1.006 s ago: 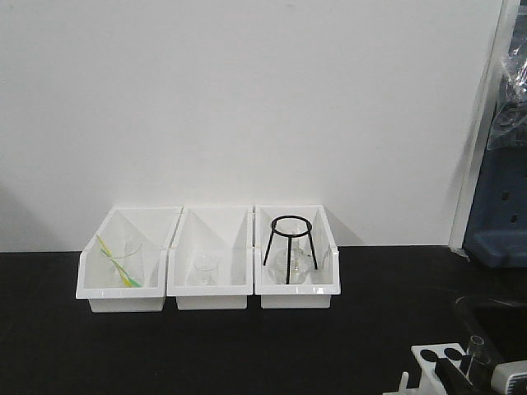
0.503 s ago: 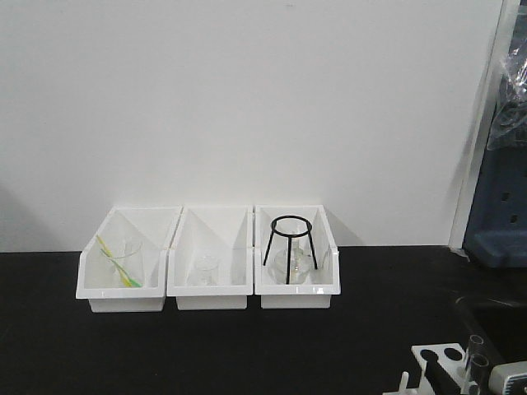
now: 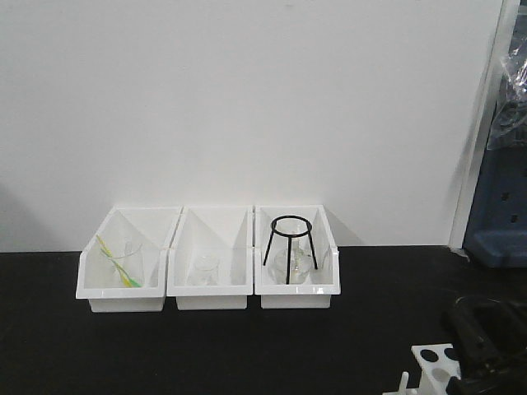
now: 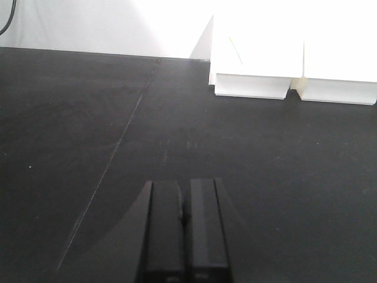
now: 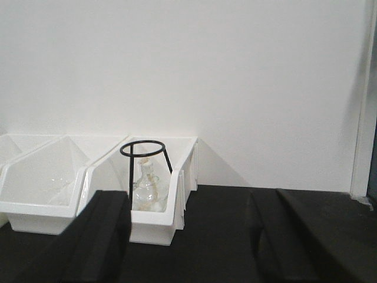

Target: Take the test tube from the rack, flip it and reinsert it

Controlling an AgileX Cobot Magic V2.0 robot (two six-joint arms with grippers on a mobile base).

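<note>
Small white plastic holed rack [image 3: 435, 362] on black worktop [image 3: 206, 346]; no tube visible. Right hand [image 5: 188, 236] spread, empty. Left hand [image 4: 184, 233] clenched, idle; reinsertion unconfirmed.

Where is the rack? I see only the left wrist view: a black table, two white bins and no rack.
Observer: It shows in the front view. The rack stands at the bottom right, on the table, apart from the bins.
Operator: Is a tube in it?
Observer: None shows, but the right arm covers part of the rack.
Operator: Does the right gripper hold something?
Observer: No. In the right wrist view the right gripper is open, with nothing between its fingers.
</note>
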